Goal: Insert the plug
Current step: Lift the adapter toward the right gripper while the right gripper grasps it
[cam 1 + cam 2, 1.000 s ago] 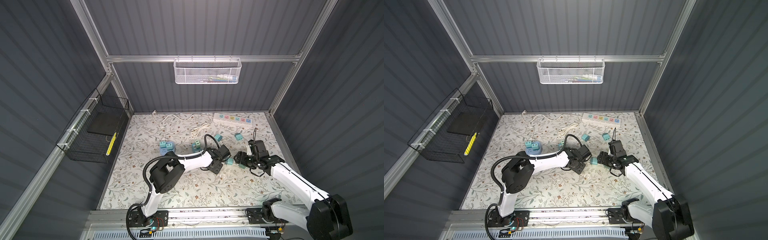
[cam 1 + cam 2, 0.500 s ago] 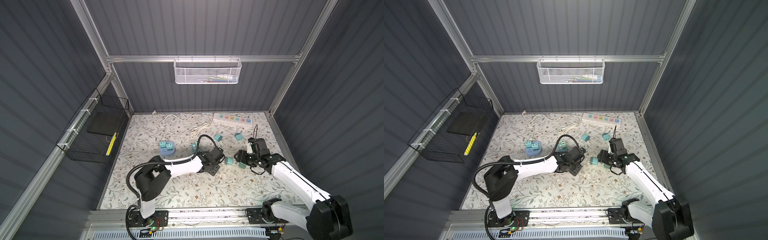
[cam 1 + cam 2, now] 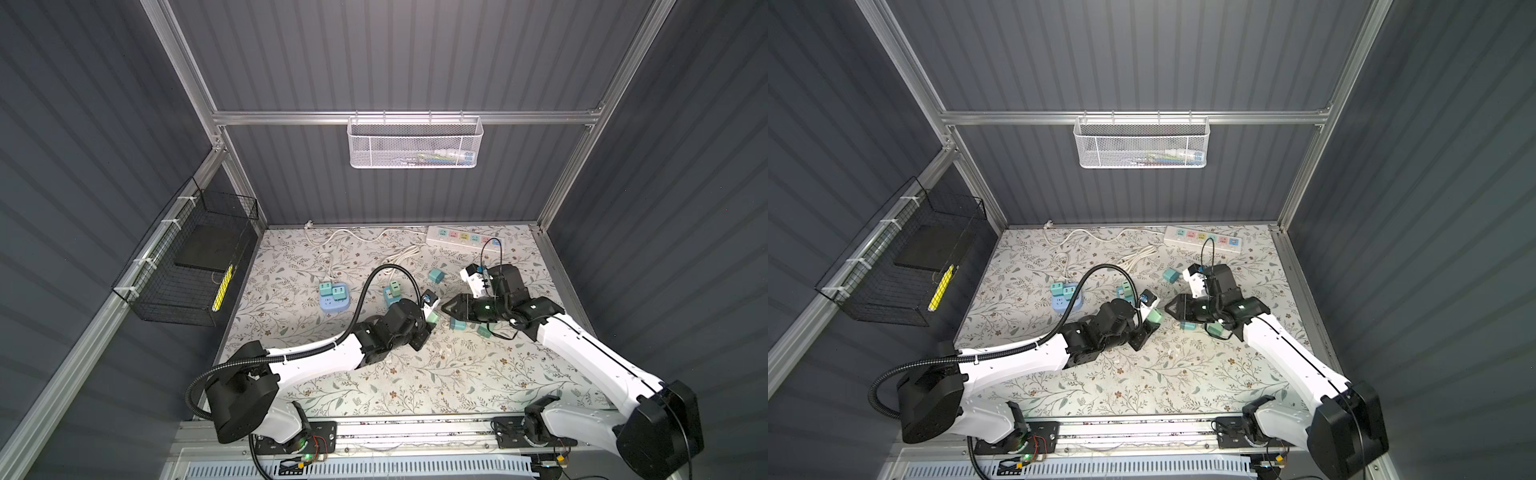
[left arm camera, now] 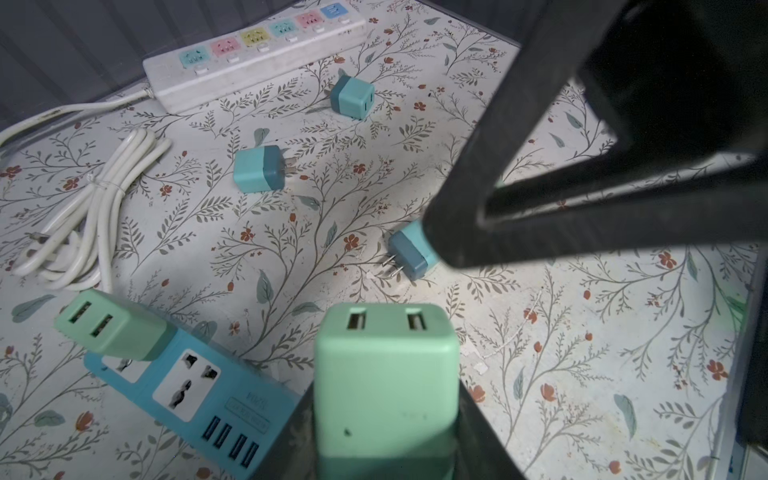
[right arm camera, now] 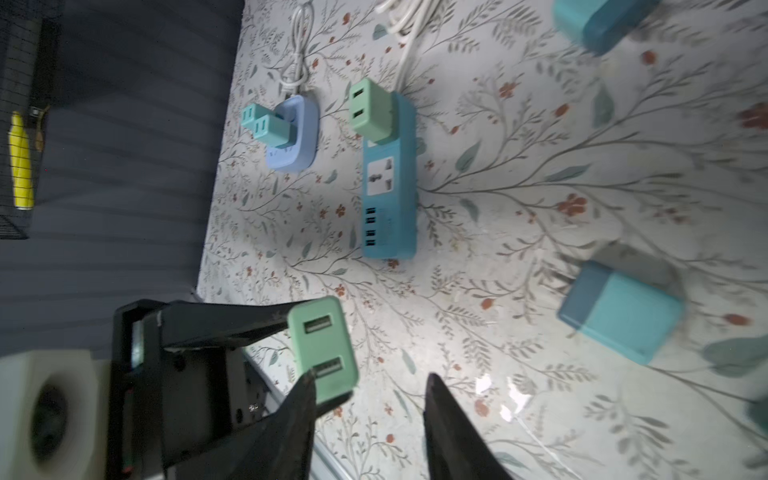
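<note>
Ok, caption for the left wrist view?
Left jaws shut on a green plug, blue socket block nearby, one socket free.

A green plug (image 4: 386,357) is held between the jaws of the left gripper (image 4: 386,399), with its two USB ports turned away from the wrist. Just beside the gripper, a blue power strip (image 4: 208,390) is seen on the table (image 4: 582,332), and a second green plug (image 4: 112,328) is inserted in it. Ahead, a teal plug (image 4: 409,255) is partly covered by the right gripper (image 4: 457,237). Farther ahead, a white cable (image 4: 95,208) and a white power strip (image 4: 253,54) are seen.

Top views look down from high; wrist cameras sit close over the mat (image 4: 540,332).
</note>
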`<action>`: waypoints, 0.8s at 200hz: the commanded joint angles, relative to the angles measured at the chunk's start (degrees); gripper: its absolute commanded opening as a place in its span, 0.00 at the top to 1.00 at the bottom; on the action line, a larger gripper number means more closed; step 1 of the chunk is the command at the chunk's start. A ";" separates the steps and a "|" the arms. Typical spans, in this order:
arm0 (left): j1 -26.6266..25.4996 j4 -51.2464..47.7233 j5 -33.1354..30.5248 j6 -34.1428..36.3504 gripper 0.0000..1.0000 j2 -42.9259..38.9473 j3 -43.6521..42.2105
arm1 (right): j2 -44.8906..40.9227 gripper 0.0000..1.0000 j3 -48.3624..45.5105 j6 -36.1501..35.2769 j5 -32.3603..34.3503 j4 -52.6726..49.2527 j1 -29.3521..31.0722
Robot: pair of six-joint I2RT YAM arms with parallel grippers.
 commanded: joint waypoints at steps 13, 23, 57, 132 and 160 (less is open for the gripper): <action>-0.22 2.74 -0.20 1.94 0.78 -2.42 -1.29 | 3.39 0.51 2.55 -0.93 -3.34 2.94 3.23; -0.22 2.87 -0.06 1.90 0.78 -2.95 -1.59 | 4.19 0.51 2.84 -0.96 -3.44 3.19 3.67; -0.21 2.97 -0.14 1.75 0.78 -4.25 -2.25 | 6.05 0.63 3.74 -0.89 -4.28 3.48 4.30; 0.08 3.37 -6.30 -0.79 0.20 -8.60 -4.73 | 5.32 0.80 3.26 -0.14 -0.16 5.89 4.70; 0.92 2.65 -19.29 -6.35 0.09 -16.67 -9.21 | 6.30 0.82 2.96 -0.53 7.56 9.73 6.05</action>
